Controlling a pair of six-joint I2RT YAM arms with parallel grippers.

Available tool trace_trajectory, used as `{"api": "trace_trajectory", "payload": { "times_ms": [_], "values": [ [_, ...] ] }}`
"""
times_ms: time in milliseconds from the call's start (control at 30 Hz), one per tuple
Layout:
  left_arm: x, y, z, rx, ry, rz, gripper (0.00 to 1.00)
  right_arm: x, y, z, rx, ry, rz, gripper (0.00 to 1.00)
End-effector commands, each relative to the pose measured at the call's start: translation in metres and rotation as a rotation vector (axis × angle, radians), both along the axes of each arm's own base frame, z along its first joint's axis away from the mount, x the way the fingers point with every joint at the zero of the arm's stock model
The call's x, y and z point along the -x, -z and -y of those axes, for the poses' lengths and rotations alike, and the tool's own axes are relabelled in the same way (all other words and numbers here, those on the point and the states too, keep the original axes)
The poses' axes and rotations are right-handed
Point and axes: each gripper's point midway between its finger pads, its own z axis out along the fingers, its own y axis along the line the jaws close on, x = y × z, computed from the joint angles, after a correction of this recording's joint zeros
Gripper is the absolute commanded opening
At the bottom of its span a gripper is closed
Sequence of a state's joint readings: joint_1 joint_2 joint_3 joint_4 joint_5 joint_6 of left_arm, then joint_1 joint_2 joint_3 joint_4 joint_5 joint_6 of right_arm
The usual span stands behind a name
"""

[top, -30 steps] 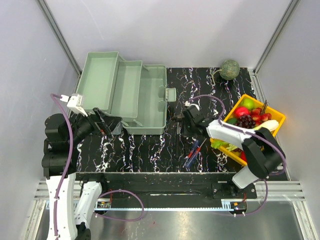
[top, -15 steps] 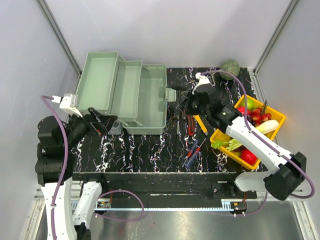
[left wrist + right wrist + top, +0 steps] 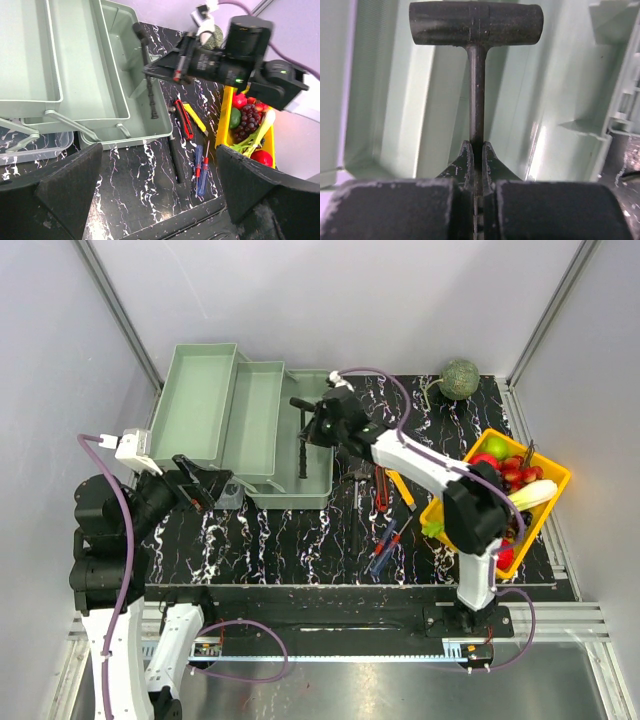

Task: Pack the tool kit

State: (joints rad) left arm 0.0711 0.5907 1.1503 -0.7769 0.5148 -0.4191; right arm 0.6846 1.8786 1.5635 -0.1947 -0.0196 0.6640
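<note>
Left gripper (image 3: 159, 155): fingers spread wide at the two lower corners, nothing between them.

Ahead, toward its left finger: toolbox (image 3: 120, 60), open, with fold-out trays (image 3: 30, 55) stepped off further left.

Straight ahead, over the box's deep bin: right gripper (image 3: 159, 70) clamped on the shaft of the black hammer (image 3: 151, 95). Contact with the bin floor is not discernible.

Nearer, between the fingers, on the marbled tabletop (image 3: 130, 185): red pliers (image 3: 184, 120), yellow knife (image 3: 196, 117), two screwdrivers (image 3: 201, 167).

Beyond the right finger: yellow tray (image 3: 219, 135) of fruit.
</note>
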Motion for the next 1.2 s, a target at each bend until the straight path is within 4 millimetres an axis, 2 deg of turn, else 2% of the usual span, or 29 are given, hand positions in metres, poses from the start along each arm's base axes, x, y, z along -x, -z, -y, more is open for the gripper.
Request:
{"api": "trace_trajectory", "payload": {
  "times_ms": [0,133,367,600,700,767,833,900,967,1100,1167],
  "values": [
    [-0.001,-0.005,-0.002,0.006,-0.017,0.014,0.99,-0.026,0.004,-0.033,-0.056,0.042,0.004,0.00],
    [-0.003,-0.005,-0.002,0.001,-0.013,0.012,0.99,-0.039,0.034,-0.046,0.056,0.044,-0.023,0.00],
    [-0.005,-0.001,-0.002,-0.001,-0.011,0.000,0.99,-0.043,0.084,-0.042,0.163,0.113,-0.085,0.00],
    [-0.005,-0.001,-0.002,-0.004,-0.014,0.000,0.99,-0.052,0.120,-0.062,0.201,0.077,-0.140,0.00],
    [-0.006,-0.001,-0.003,-0.005,-0.018,0.000,0.99,-0.054,0.128,-0.073,0.183,0.063,-0.158,0.00],
    [-0.006,-0.001,-0.003,-0.005,-0.018,-0.001,0.99,-0.054,0.131,-0.077,0.164,0.058,-0.173,0.01],
    [-0.006,-0.001,-0.003,-0.006,-0.020,-0.001,0.99,-0.054,0.132,-0.077,0.161,0.067,-0.182,0.19],
    [-0.006,-0.002,-0.006,-0.010,-0.036,-0.003,0.99,-0.052,0.125,-0.076,0.157,0.072,-0.177,0.45],
    [-0.006,-0.001,-0.007,-0.016,-0.044,-0.004,0.99,-0.052,0.114,-0.073,0.145,0.080,-0.159,0.60],
    [-0.006,-0.001,-0.009,-0.014,-0.055,-0.008,0.99,-0.046,0.091,-0.062,0.140,0.097,-0.123,0.65],
    [-0.005,-0.001,-0.008,-0.012,-0.053,-0.007,0.99,-0.043,0.079,-0.054,0.142,0.110,-0.105,0.60]
  ]
}}
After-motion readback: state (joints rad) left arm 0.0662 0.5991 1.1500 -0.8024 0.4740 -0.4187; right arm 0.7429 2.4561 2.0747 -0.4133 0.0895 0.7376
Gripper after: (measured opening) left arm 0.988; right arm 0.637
